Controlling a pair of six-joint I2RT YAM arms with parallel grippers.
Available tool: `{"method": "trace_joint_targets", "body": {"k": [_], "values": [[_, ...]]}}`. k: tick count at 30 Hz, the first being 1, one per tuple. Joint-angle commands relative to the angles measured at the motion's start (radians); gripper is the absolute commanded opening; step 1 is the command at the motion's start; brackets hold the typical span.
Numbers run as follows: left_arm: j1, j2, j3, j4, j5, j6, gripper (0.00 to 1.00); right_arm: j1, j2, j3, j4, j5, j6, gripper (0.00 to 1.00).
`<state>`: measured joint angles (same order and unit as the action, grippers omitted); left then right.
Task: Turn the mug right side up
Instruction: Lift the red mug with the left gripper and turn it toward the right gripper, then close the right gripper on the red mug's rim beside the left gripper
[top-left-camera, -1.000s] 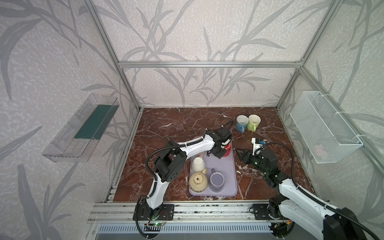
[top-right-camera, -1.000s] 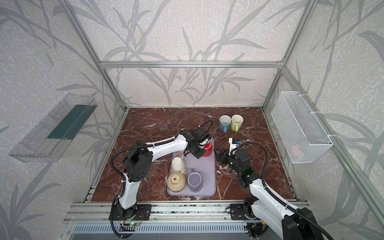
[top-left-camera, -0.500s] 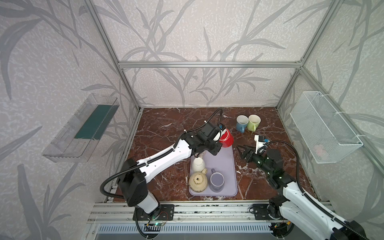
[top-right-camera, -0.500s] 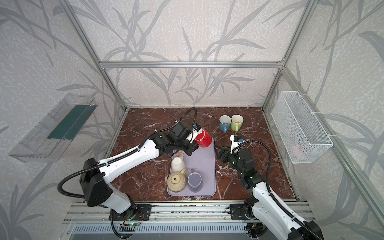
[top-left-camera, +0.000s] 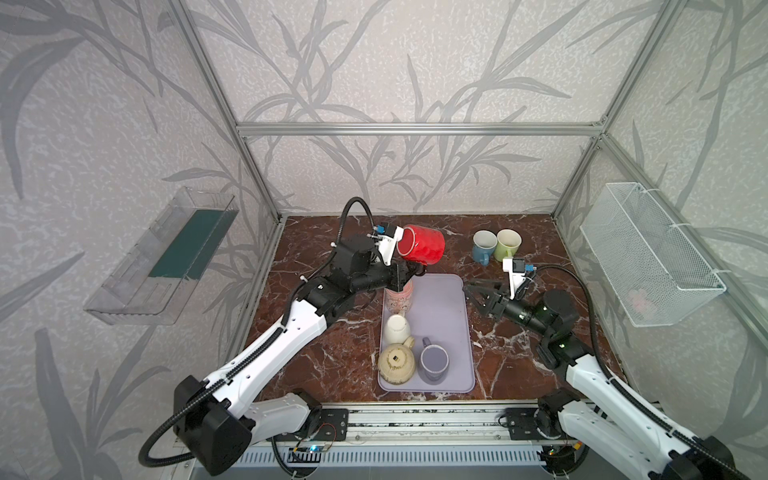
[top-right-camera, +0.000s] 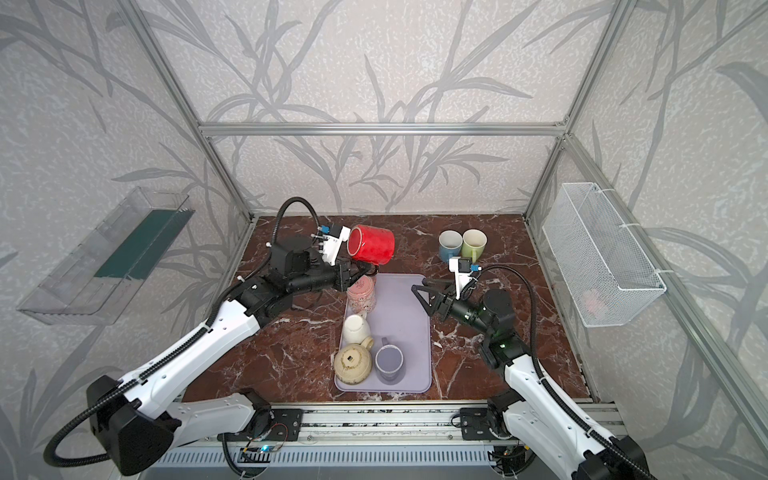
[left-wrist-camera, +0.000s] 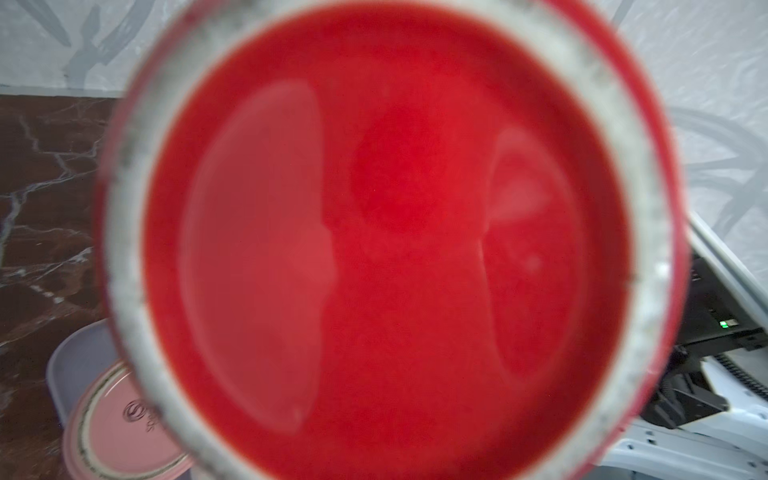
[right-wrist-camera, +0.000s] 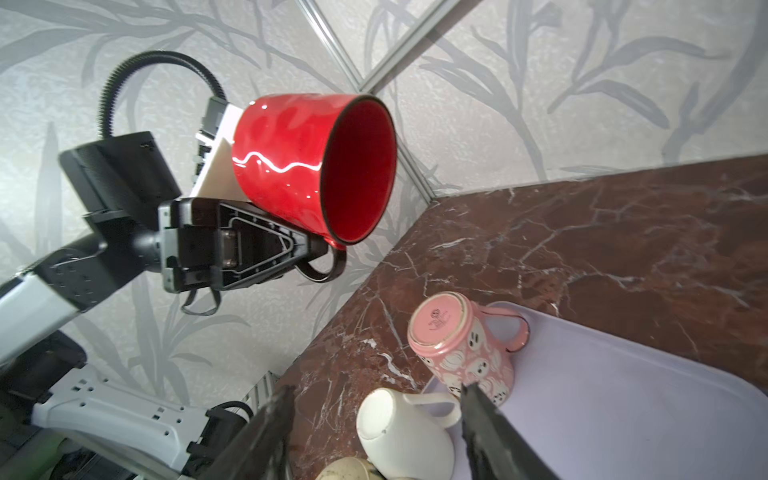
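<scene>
mug (top-left-camera: 420, 250) is glossy red, dark-rimmed — tipped on its side

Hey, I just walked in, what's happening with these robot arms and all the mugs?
The left gripper is shut on the handle of the red mug, holding it in the air near the far end of the tray. The mug is tipped on its side with its mouth toward the right arm, so it is not yet upright. The right gripper hovers open at the tray's right edge, empty.
</scene>
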<state>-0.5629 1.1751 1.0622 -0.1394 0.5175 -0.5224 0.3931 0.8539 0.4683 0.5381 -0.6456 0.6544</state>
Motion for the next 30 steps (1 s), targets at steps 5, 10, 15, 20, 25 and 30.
{"method": "trace_joint_targets", "body": {"k": [5, 10, 15, 20, 25, 30], "values": [[0.091, -0.107, -0.103, 0.470, 0.206, -0.283, 0.00, 0.083, 0.129, 0.126, 0.149, -0.057, 0.062, 0.57], [0.136, -0.082, -0.188, 0.767, 0.267, -0.458, 0.00, 0.113, 0.246, 0.222, 0.189, -0.071, 0.103, 0.57], [0.153, -0.066, -0.213, 0.834, 0.277, -0.503, 0.00, 0.143, 0.342, 0.316, 0.195, -0.088, 0.114, 0.56], [0.156, -0.070, -0.221, 0.815, 0.273, -0.482, 0.00, 0.145, 0.432, 0.378, 0.273, -0.116, 0.165, 0.43], [0.156, -0.064, -0.225, 0.826, 0.276, -0.481, 0.00, 0.145, 0.498, 0.435, 0.293, -0.138, 0.194, 0.40], [0.156, -0.057, -0.230, 0.826, 0.279, -0.478, 0.00, 0.145, 0.523, 0.477, 0.285, -0.140, 0.203, 0.38]]}}
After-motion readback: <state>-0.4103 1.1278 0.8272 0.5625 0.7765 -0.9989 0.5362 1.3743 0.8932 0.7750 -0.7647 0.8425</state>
